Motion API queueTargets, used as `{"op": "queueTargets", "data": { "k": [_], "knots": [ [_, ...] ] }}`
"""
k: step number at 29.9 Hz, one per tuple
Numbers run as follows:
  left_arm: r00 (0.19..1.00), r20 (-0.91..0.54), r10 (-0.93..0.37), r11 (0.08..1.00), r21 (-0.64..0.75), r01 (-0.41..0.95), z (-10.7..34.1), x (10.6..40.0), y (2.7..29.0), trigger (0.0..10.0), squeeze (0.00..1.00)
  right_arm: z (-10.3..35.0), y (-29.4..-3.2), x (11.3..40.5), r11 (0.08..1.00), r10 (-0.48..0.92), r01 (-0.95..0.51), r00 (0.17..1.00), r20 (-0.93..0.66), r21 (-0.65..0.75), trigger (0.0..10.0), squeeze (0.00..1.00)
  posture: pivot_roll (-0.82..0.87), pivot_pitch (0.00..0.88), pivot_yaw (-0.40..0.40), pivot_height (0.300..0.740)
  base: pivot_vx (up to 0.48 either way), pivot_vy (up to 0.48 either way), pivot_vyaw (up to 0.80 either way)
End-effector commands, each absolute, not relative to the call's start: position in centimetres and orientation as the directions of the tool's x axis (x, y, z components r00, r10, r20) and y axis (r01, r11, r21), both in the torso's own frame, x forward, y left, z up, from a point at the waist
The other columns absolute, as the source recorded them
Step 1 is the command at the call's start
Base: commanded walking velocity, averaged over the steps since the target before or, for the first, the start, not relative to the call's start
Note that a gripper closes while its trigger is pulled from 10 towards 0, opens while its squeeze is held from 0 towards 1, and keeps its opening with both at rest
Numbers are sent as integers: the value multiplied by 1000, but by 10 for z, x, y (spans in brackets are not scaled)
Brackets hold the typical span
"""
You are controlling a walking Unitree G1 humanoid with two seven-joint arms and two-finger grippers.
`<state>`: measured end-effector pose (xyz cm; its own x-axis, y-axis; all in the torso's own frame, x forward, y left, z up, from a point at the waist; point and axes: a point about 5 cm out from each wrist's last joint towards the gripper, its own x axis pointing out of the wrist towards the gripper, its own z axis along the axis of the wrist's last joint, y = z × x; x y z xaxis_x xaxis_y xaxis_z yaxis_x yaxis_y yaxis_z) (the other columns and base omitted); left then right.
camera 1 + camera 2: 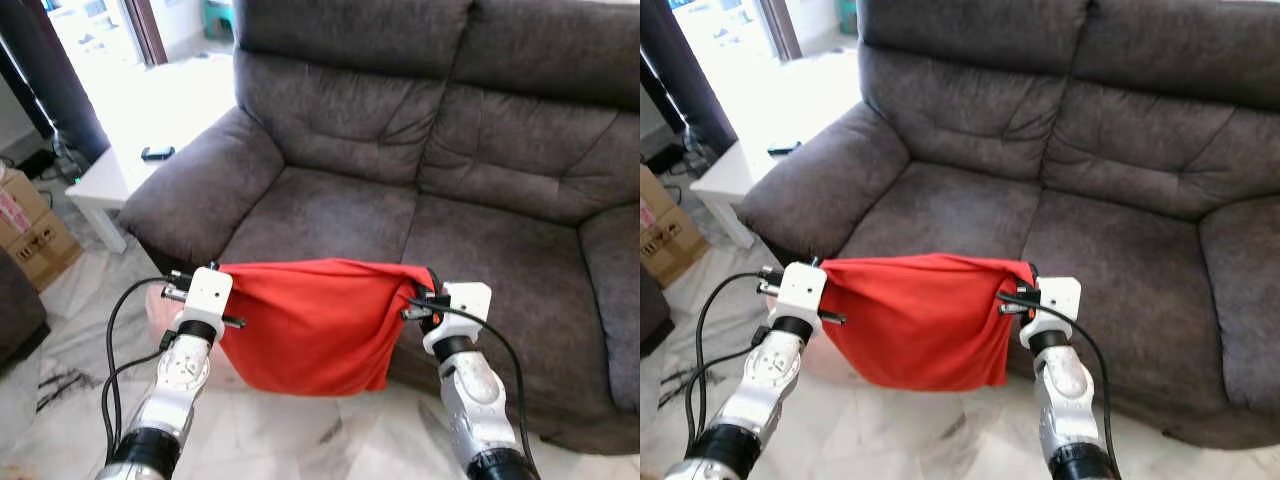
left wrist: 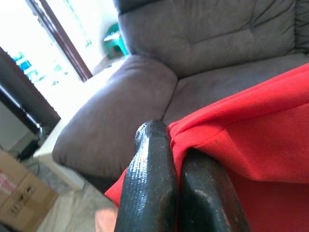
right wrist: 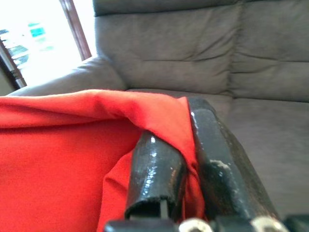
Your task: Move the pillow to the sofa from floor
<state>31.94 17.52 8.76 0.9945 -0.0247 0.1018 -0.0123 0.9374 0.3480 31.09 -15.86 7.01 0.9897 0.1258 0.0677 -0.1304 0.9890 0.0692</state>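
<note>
a: where's the red pillow [image 1: 315, 325] at this point?

b: off the floor, stretched between both arms in front of the dark brown sofa [image 1: 420, 170]. its top edge sits about level with the front of the seat cushion [image 1: 330, 215], and the rest hangs down toward the marble floor [image 1: 290, 430].

a: and the grip?

b: the left gripper [image 2: 176, 159] has its two black fingers pressed together on the pillow's one top corner, fabric bunched between them. the right gripper [image 3: 186, 145] is likewise pinched on the other corner, red cloth squeezed between its fingers.

a: so which step is this?

b: i'd say the carry, with the lift done and the placing not yet begun. the pillow isn't over the seat.

a: what does the next move need?

b: probably raising both arms together so the sagging bottom clears the seat's front edge, reaching forward over the cushion, then letting go on both sides.
</note>
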Motion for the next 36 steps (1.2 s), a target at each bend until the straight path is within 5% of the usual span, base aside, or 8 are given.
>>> {"op": "queueTargets", "data": {
  "k": [1, 20, 36],
  "knots": [
    [981, 187, 50, 931, 346, -114, 105, 326, 190, 10000, 0, 79, -184, 313, 997, 30, -38, 994, 107, 70, 10000, 0, 64, 0, -24, 740, 0, -274, -788],
    [989, 148, 15, 919, 389, -72, 91, 318, 194, 10000, 0, 73, -192, 307, 997, 3, -11, 995, 100, 79, 10000, 0, 55, 0, -9, 740, 0, -276, -41],
    [987, 162, 18, 926, 368, -78, 89, 313, 196, 10000, 0, 71, -181, 305, 995, 45, -53, 994, 100, 80, 10000, 0, 70, 0, -20, 740, 0, -97, -458]
  ]
}}
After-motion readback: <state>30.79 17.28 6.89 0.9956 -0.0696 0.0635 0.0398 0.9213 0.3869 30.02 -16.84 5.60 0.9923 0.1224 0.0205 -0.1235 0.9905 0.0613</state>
